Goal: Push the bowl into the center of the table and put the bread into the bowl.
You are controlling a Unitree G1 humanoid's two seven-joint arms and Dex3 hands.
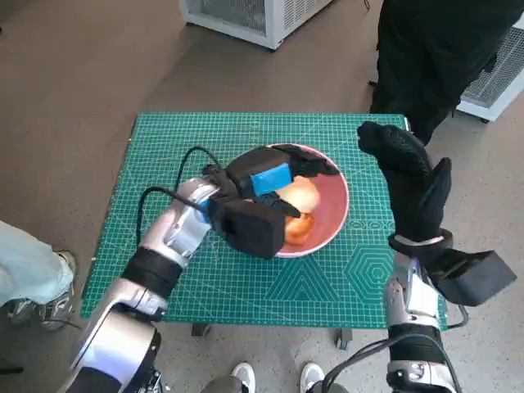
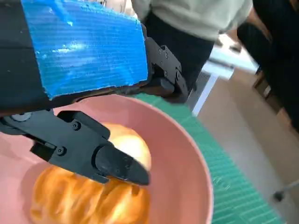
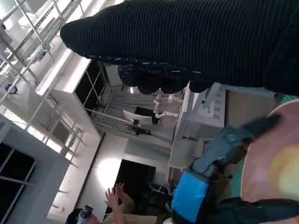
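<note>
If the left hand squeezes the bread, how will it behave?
The bread looks puffy and glazed, so it probably dents rather than resists. Its rounded shape may let it roll in the bowl. The left hand lies over it.

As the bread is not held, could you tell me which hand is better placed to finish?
The left hand: it is over the pink round bowl, fingers open above the golden bread roll. The gloved right hand is raised beside the bowl.

i find the bowl point(image 1: 332, 214) mouth blocked by my left hand point(image 1: 255, 184) over the bread point(image 1: 301, 196); green worktop point(image 1: 164, 155) round the bowl lies open; right hand point(image 1: 409, 176) hangs beside its rim.
</note>
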